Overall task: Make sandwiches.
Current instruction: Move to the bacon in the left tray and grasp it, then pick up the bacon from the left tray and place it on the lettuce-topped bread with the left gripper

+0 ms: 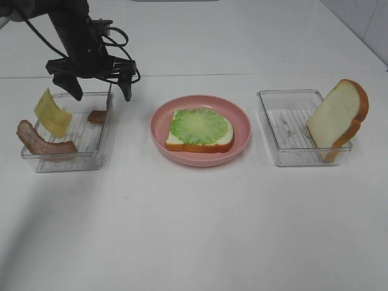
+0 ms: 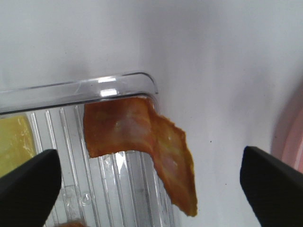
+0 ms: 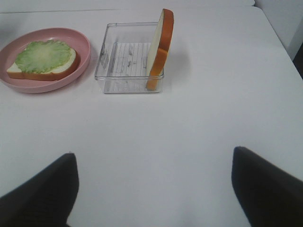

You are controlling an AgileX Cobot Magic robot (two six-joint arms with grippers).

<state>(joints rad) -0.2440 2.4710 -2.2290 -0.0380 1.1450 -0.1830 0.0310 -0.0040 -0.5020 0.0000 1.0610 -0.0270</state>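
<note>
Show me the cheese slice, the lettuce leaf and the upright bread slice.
cheese slice (image 1: 52, 113), exterior high view, middle of its yellow face
lettuce leaf (image 1: 200, 126), exterior high view, centre of the leaf
upright bread slice (image 3: 154, 54), right wrist view, its white face

Looks like a robot lab bench: bare white table (image 1: 194, 242), toy bread (image 1: 337, 115) in clear tray (image 1: 290, 92), black robot arm (image 1: 76, 24).

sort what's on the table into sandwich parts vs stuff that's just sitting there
Sandwich parts: flat bread slice, lettuce leaf on it, upright bread slice, cheese square, front bacon strip, back bacon strip.
Just containers: pink plate, left clear tray, right clear tray.
</note>
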